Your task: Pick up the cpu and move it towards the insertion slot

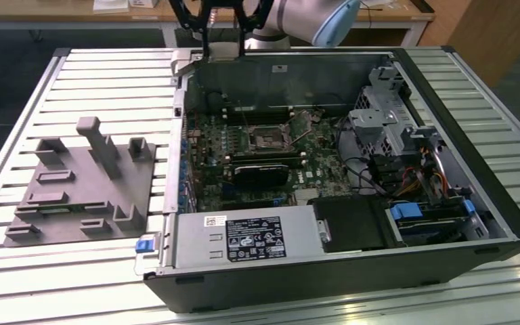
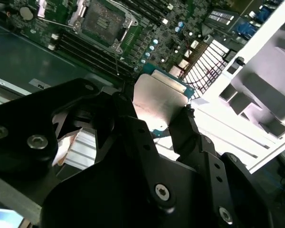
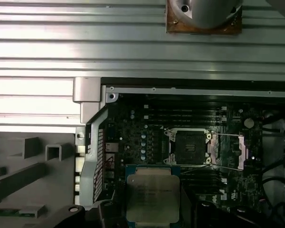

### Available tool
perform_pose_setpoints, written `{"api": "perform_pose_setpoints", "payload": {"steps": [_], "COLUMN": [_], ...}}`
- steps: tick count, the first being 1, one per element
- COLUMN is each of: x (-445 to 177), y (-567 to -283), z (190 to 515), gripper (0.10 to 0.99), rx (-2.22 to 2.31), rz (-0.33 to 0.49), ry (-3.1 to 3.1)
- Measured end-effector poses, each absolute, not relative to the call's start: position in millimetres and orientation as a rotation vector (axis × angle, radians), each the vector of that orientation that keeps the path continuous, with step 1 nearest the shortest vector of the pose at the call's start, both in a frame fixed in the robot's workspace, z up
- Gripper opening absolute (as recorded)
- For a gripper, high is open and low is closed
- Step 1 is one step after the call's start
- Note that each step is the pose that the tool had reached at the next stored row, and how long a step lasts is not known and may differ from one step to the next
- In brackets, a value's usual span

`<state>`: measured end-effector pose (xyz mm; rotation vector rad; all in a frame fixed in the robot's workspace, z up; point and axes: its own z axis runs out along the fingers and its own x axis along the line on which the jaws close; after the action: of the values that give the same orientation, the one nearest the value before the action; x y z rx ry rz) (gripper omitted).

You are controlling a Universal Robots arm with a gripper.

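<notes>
Black gripper (image 2: 173,118) links fill the lower half of the second wrist view; the two fingers are clenched on opposite edges of the cpu (image 2: 159,102), one finger (image 2: 190,128) at the chip's lower right edge. Same chip at bottom centre of the first wrist view (image 3: 152,198), metal face up and level, carried in the air.

Beyond it, mid-frame right in the first wrist view, the insertion slot (image 3: 187,147) lies with its metal retention frame (image 3: 228,149) hinged open to the right. Chip and slot are apart, the chip just below the slot in that picture. In the exterior view the slot (image 1: 265,139) sits centre frame inside the computer case (image 1: 351,271).

Judgement: transfer under way. To do it well, keep the chip flat, hold its edges square to the socket frame, and stay clear of the case wall (image 3: 92,156).

Counts: cpu 1, insertion slot 1, gripper 1, fingers 2. Grey fixture block (image 1: 84,193) at left of the exterior view: 1.
</notes>
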<state>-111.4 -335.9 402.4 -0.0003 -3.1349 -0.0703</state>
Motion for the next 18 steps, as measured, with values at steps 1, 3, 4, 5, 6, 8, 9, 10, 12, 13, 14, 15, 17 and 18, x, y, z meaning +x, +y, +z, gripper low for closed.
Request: {"api": "perform_pose_setpoints", "payload": {"steps": [1,3,4,5,6,8,9,10,12,13,14,15,17,18], "x": [-109.3,-105.4,-103.5,-101.5,-99.7,-95.7,-93.5,-91.4,-86.6,-83.4,-80.3,-77.8,-70.3,-66.2], "y": [-335.4,-334.4,-333.9,-333.3,-332.7,-330.9,-330.0,-329.0,-326.9,-325.9,-325.6,-325.6,-325.6,-325.6], "z": [402.3,402.3,402.2,402.2,402.2,402.1,402.0,401.9,401.6,401.4,401.2,401.2,401.0,400.9], "gripper": [0.541,0.541,0.541,0.541,0.541,0.541,0.541,0.541,0.541,0.541,0.541,0.541,0.541,0.541], "rx": [0.0,0.0,0.0,0.0,0.0,0.0,0.0,0.0,0.0,0.0,0.0,0.0,0.0,0.0], "rz": [-0.07,-0.07,-0.07,-0.07,-0.07,-0.07,-0.07,-0.07,-0.07,-0.07,-0.07,-0.07,-0.07,-0.07], "ry": [-3.135,-3.135,-3.135,-3.135,-3.135,-3.135,-3.135,-3.135,-3.135,-3.135,-3.135,-3.135,-3.135,-3.135]}}
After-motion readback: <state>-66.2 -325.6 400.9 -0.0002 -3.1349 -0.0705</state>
